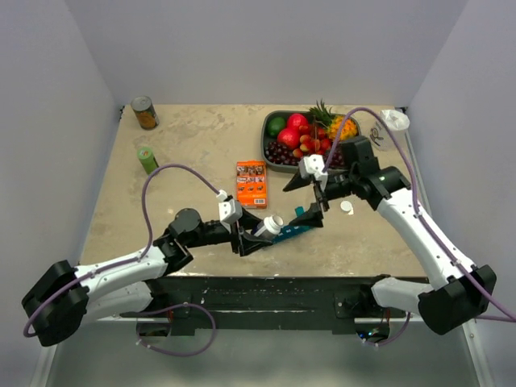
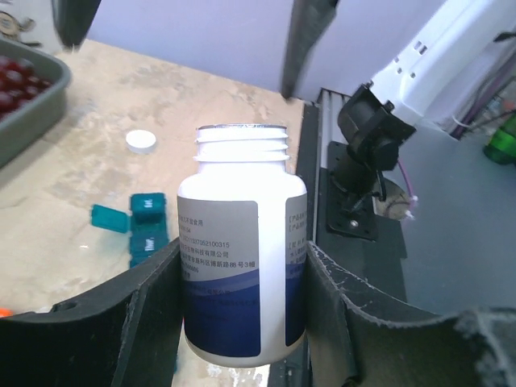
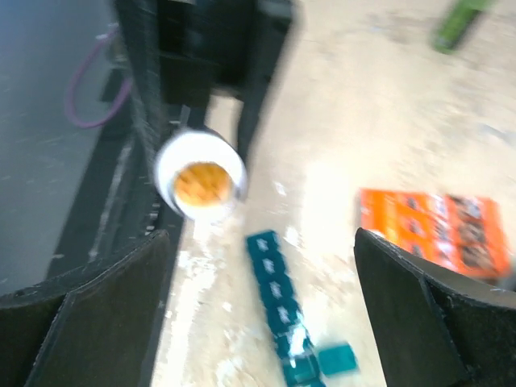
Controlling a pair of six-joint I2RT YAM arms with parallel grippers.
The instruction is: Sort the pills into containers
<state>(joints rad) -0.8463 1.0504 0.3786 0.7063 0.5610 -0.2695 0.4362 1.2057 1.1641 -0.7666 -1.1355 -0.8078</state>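
My left gripper (image 1: 254, 238) (image 2: 242, 258) is shut on a small white bottle (image 1: 271, 225) (image 2: 242, 242) with a blue label; its cap is off and its mouth points toward the right arm. In the right wrist view, orange-yellow pills (image 3: 203, 184) fill the bottle's mouth (image 3: 199, 173). The containers, one teal strip (image 1: 295, 230) (image 2: 146, 224) (image 3: 278, 294), lie on the table just beyond the bottle. One end lid (image 3: 336, 357) (image 2: 109, 218) is flipped open. My right gripper (image 1: 315, 201) (image 3: 262, 242) hangs above the strip, open, with nothing between its fingers.
The bottle's white cap (image 1: 346, 207) (image 2: 140, 141) lies right of the strip. A flat orange box (image 1: 251, 183) (image 3: 435, 230) lies behind it. A grey fruit tray (image 1: 269, 145) stands at the back, with a tin can (image 1: 144, 113) and a green bottle (image 1: 147, 159) at the back left.
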